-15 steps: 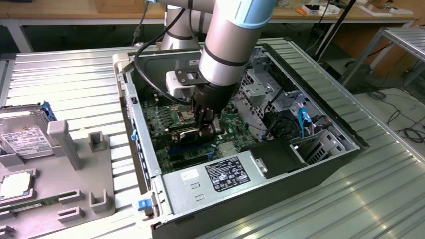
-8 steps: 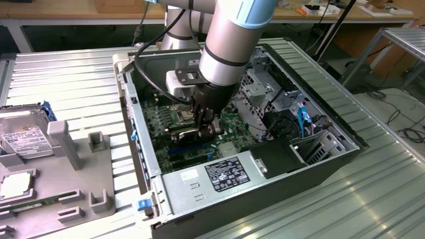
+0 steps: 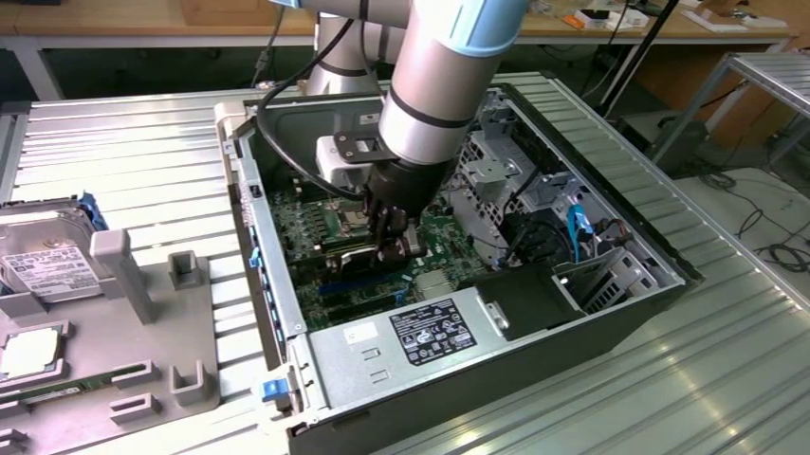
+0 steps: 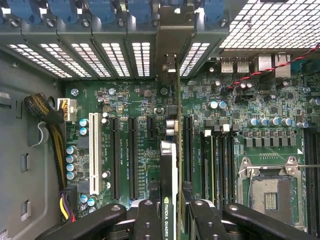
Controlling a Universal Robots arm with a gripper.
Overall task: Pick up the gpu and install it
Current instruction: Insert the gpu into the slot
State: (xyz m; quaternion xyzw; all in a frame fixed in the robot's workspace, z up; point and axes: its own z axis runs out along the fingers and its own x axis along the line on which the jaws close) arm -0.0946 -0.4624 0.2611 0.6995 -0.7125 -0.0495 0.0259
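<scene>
We see our hand [image 4: 170,212] clamped on the gpu [image 4: 171,165], a thin black card held edge-on between the dark fingers [image 4: 147,220]. Its long axis runs straight away from the hand, along the black slots on the green motherboard [image 4: 125,115], its silver bracket toward the case's perforated rear wall [image 4: 125,55].

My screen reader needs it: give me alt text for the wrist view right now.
The gripper holds the gpu edge-on above the green motherboard, its bracket reaching the vented slot covers at the case's rear. Expansion slots lie on either side of the card, and the open CPU socket lies farther off.
</scene>
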